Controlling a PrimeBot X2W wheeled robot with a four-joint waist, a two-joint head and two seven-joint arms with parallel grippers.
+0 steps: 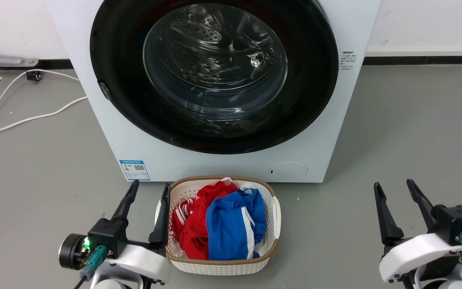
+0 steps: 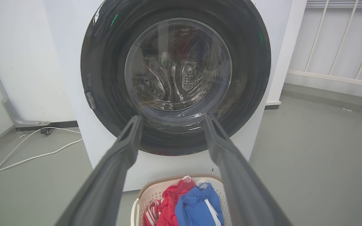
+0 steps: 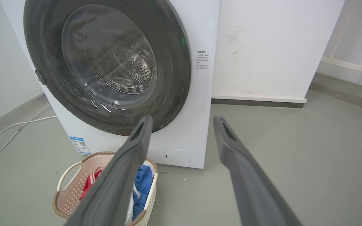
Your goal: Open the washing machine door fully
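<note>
The left gripper (image 1: 151,184) and right gripper (image 1: 393,182) are held spread and empty, either side of the laundry basket (image 1: 276,208). The washing machine door (image 1: 215,68) lies shut across the machine's front. It is judged stiff, weighty and slick, and best taken at its left-rim catch (image 1: 104,90).

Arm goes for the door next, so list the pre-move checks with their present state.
1. Washing machine door shut, nothing touching it: ok.
2. Left gripper, fingers open and empty: ok.
3. Right gripper, fingers open and empty: ok.
4. Grey tab on the door's left rim unobstructed: ok.
5. Laundry basket clear of the door's swing: cannot tell.
6. Hinge side: cannot tell.
</note>
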